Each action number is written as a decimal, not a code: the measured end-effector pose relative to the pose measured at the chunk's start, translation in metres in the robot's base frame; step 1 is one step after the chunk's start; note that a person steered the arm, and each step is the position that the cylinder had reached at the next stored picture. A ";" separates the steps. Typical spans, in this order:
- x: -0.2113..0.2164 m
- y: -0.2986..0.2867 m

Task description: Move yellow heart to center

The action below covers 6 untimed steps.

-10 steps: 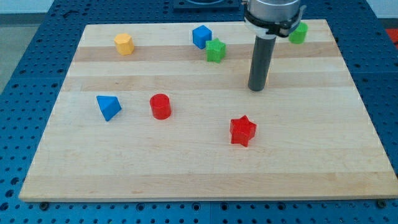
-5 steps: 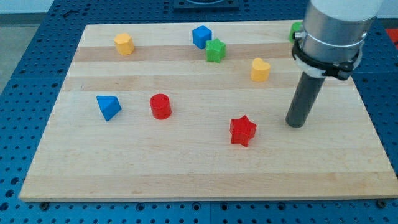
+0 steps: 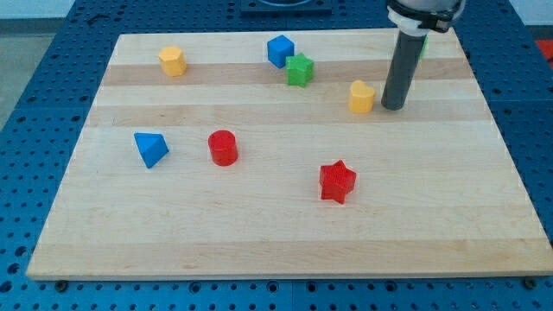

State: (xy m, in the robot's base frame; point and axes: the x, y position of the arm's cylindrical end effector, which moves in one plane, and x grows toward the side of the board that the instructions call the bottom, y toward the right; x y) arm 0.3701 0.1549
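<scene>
The yellow heart [image 3: 361, 96] sits on the wooden board [image 3: 285, 225], right of the middle and toward the view's top. My tip [image 3: 393, 106] stands just to the heart's right, a small gap apart or barely touching; I cannot tell which. The dark rod rises from it to the view's top edge.
A red star [image 3: 337, 181] lies below the heart. A green star [image 3: 300, 70] and a blue cube [image 3: 280, 50] lie to its upper left. A green block [image 3: 422, 43] is mostly hidden behind the rod. A yellow hexagon block [image 3: 173, 61], a blue wedge [image 3: 151, 148] and a red cylinder [image 3: 223, 148] lie at the left.
My tip swung from over the heart down to the right, then came back up to stand just right of the heart. The heart, hidden at first, now shows. No block has moved.
</scene>
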 end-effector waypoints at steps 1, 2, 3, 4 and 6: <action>-0.006 -0.024; -0.002 -0.052; 0.004 -0.077; 0.010 -0.101; 0.012 -0.155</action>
